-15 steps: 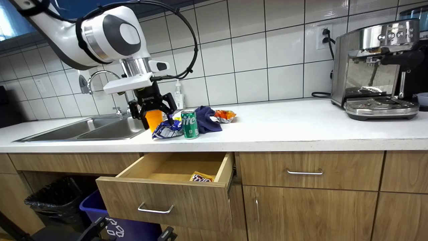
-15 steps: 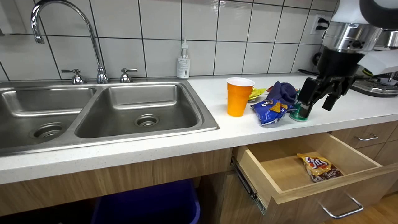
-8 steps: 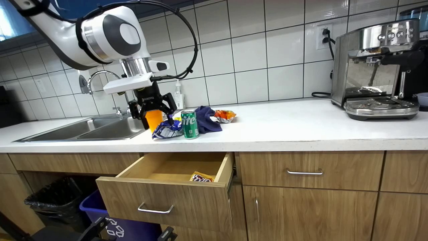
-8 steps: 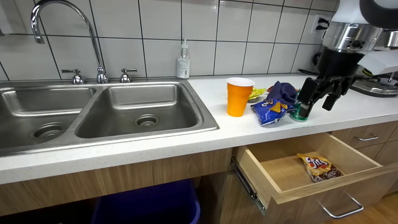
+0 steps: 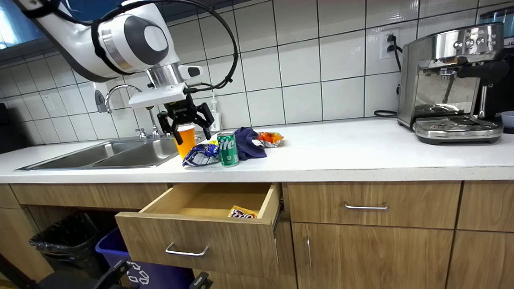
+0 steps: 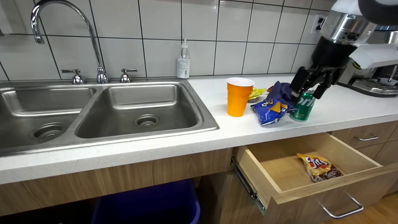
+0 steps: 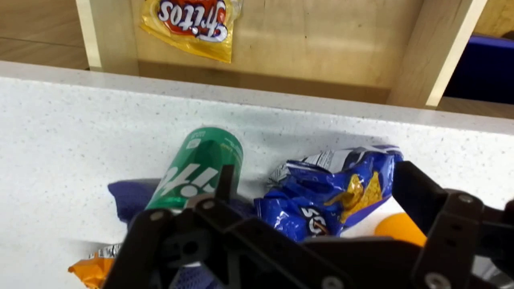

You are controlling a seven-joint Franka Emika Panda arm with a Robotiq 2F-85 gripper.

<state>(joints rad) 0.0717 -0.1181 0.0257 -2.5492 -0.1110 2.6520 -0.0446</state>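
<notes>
- Black two-finger articulated gripper [image 5: 193, 139]: fingers stand apart, nothing clamped between them; it hangs above the group of items, left of centre in an exterior view.
- Blue glossy film snack bag [image 7: 317, 188] with printed yellow chips: lies right of lower centre in the wrist view, framed between the fingertips. Probable handling: light, soft, slippery; contents, if any, likely brittle. Fill level cannot be told. Recommended hold: across the crumpled middle, at low pressure; the loose ends would likely fold.
- Green cylindrical aluminium can [image 7: 200, 168] with white lettering: upright, just beside the bag, left of centre. Smooth, presumably thin-walled.
- Orange tapered plastic cup [image 6: 238, 98] with white interior: upright, right of centre in an exterior view; probably light, easily dented.
- Dark-blue woven cloth [image 6: 281, 91]: bunched behind the bag; matte, pliable.
- Yellow crumpled packet [image 6: 256, 93]: thin film, behind the cup.
- Orange-and-silver crumpled packet [image 5: 270, 138]: beside the cloth, centre of an exterior view.
- White speckled countertop [image 7: 60, 136]: hard, flat.
- Wood-grain drawer [image 5: 180, 230]: pulled out, lower centre; contains a yellow-and-brown Fritos bag [image 6: 320, 168].
- Stainless-steel double sink [image 6: 206, 119]: rounded corners, left half of an exterior view.
- White glossy tile wall [image 6: 118, 54]: background, dark grout lines.
</notes>
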